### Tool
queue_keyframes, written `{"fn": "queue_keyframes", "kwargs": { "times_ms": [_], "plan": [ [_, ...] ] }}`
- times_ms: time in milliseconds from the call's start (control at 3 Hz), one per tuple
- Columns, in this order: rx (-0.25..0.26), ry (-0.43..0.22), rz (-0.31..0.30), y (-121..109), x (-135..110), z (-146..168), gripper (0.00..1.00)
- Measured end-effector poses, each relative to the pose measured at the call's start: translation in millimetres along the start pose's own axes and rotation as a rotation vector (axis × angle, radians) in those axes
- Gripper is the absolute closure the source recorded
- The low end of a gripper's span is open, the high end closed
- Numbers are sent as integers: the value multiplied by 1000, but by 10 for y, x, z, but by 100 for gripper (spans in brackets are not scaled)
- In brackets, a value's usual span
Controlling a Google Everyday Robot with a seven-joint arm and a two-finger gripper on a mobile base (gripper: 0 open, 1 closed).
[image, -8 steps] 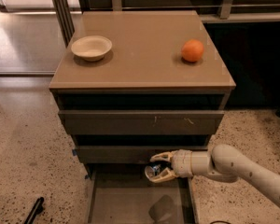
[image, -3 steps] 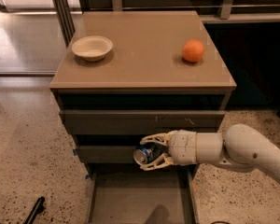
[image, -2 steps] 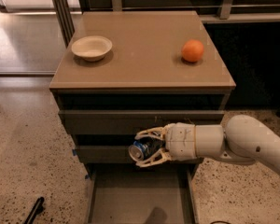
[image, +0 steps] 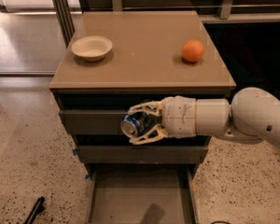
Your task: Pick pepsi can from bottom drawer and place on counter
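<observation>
Before the top drawer front (image: 91, 122), holds the pepsi can (image: 137, 124) tight between gripper (image: 134, 125) fingers, now raised out of the bottom drawer (image: 130, 202); counter (image: 140, 64) next.

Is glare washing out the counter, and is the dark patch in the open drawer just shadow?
Camera view: the counter has only a soft sheen; the strongest glare is on the floor, upper left. The patch in the bottom drawer looks like shadow. The tool, shut on the pepsi can above it, is evenly lit.
</observation>
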State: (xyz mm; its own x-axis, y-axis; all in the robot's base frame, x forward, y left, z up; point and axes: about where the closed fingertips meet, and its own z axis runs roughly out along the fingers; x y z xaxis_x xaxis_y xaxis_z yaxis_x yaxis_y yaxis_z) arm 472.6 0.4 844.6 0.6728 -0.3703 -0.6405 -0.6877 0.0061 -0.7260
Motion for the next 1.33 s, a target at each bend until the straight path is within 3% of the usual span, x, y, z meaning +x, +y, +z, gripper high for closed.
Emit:
{"fn": "queue_keyframes", "kwargs": {
  "times_ms": [333,667,1000,1333],
  "plan": [
    [93,-34,-58,-439,-163,134,100],
    [182,-35,-69,-865,-160,286,100],
    [239,1,-72,-1242,-133,409,100],
    [263,63,-57,-1680,40,649,100]
  ]
}}
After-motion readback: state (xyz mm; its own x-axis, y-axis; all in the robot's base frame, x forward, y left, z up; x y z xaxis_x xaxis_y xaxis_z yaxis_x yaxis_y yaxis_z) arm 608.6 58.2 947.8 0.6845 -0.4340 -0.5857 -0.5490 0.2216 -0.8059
